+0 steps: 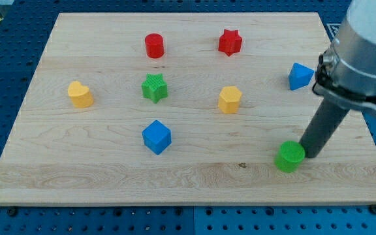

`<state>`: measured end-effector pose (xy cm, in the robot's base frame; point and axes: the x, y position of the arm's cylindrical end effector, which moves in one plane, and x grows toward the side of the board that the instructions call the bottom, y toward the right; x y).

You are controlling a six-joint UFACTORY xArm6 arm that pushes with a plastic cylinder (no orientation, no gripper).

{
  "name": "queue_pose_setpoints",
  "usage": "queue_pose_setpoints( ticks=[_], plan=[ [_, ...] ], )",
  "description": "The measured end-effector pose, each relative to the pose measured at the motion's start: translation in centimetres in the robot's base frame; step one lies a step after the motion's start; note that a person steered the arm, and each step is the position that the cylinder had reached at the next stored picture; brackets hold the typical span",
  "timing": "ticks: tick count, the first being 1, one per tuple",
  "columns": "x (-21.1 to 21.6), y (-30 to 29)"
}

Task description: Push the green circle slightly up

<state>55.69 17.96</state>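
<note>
- At the view's far left, a yellow heart-shaped block [80,94] sits alone on the wooden board [96,176], well apart from the others
- Next comes a column of three: a red cylinder [154,46] near the view's top, a green star [155,87] below it, and a blue cube [156,137] lower still
- Right of these, a red star [230,42] lies near the top edge, with a yellow hexagonal block [230,100] below it, about level with the green star
- The green circle [290,156], the block to be pushed, rests low on the board toward the view's right, well below and right of the yellow hexagonal block
- My tip [307,155] stands at the green circle's right side, touching it or just beside it; I cannot tell which
- There is no gripper here, only the dark rod, so nothing is held or clamped
- A blue block [299,76], its shape unclear, sits near the right edge, above the circle and just left of the arm's grey body [364,46]
</note>
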Motion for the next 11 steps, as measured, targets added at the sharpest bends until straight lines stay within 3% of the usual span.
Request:
queue_pose_setpoints(
  ticks=[2,3,4,5,7,8,9,10,11],
  plan=[
    [0.1,1.4],
    [4.3,2.4],
    [6.0,-0.4],
    [2.6,-0.8],
    [1.8,-1.3],
    [4.3,-3.1],
    [3.4,-3.7],
    [0.0,-3.5],
    [-0.1,-3.4]
  ],
)
